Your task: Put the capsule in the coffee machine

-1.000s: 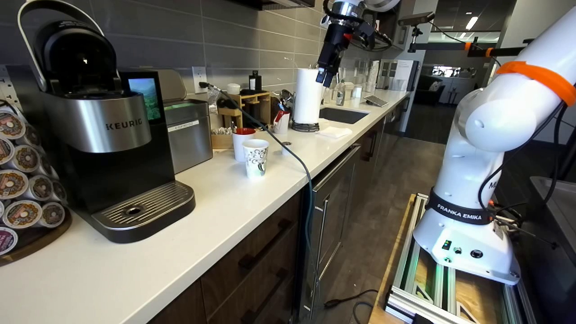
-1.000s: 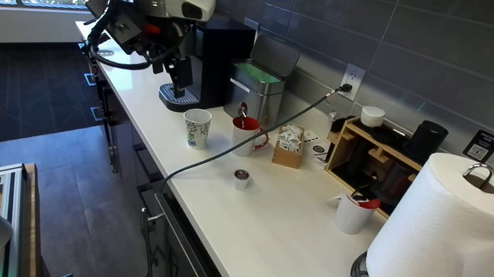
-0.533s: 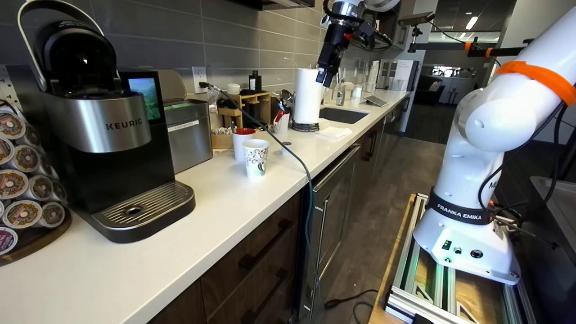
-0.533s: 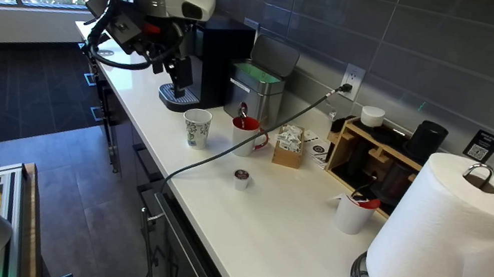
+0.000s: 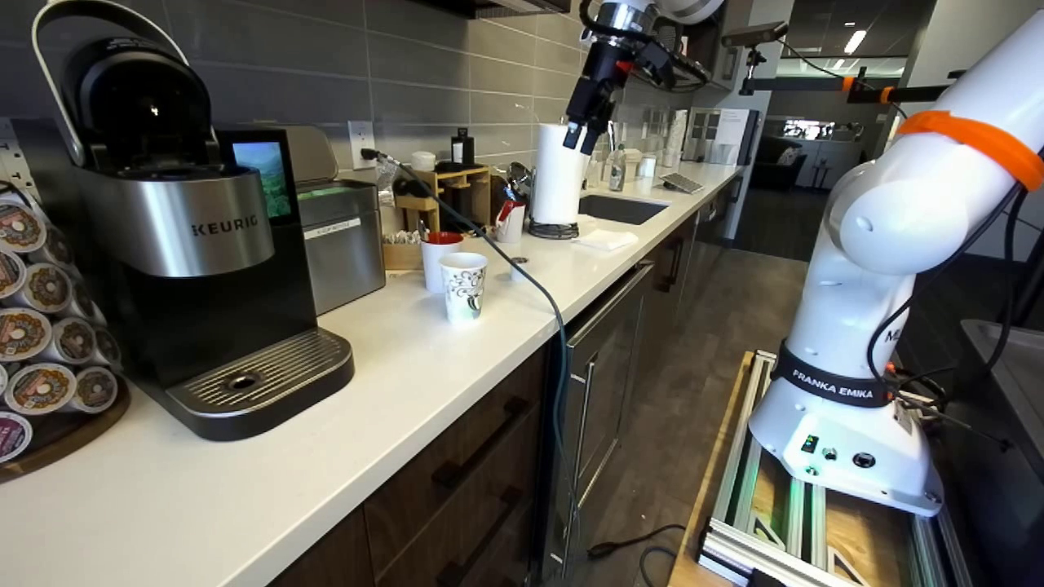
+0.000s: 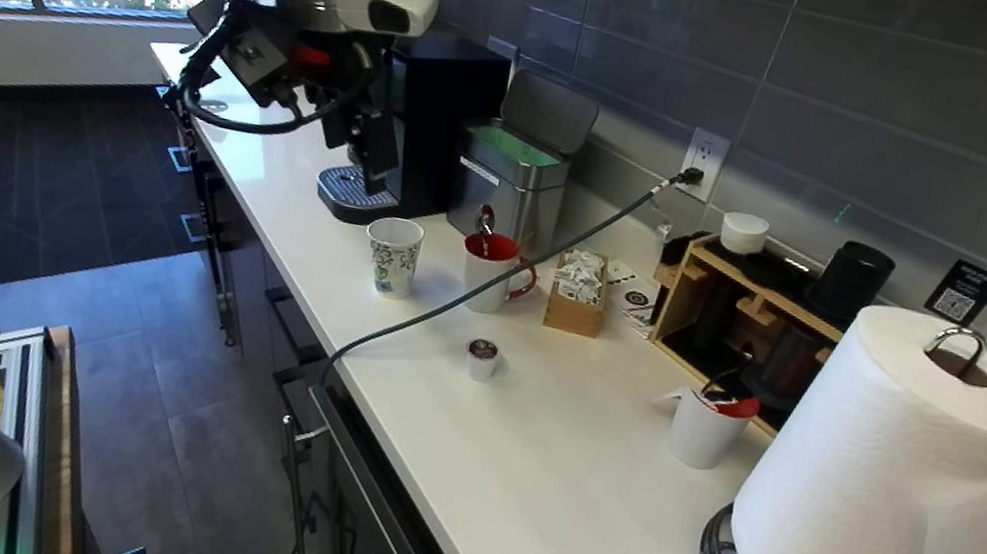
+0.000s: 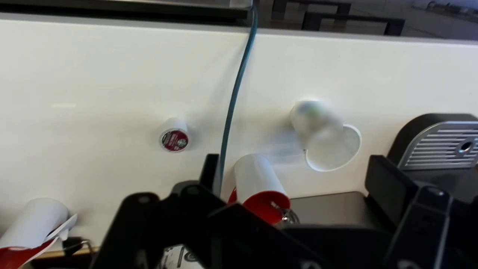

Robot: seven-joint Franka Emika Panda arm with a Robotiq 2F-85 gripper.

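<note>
The coffee machine (image 5: 188, 220) has a silver body and a domed black top, with its handle raised and its top open. Its drip tray (image 7: 444, 145) shows at the right of the wrist view and also in an exterior view (image 6: 356, 195). A small white capsule with a dark red lid (image 6: 482, 359) stands upright on the counter. It shows left of the fingers in the wrist view (image 7: 174, 136) and behind the cable in an exterior view (image 5: 519, 269). My gripper (image 7: 293, 168) is open and empty, its fingers wide apart. It hangs high above the counter, away from the capsule.
A cable (image 6: 469, 298) crosses the counter between the capsule and the cups. A paper cup (image 6: 392, 256) and a red-lined mug (image 6: 487, 273) stand beside it. A metal bin (image 6: 510, 181), a sachet box (image 6: 578, 294) and a paper towel roll (image 6: 904, 482) are around. Loose capsules (image 5: 49, 326) fill a holder.
My gripper has shifted slightly, to the left in one exterior view and to the right in the opposite one. The capsule, cups and coffee machine have not moved.
</note>
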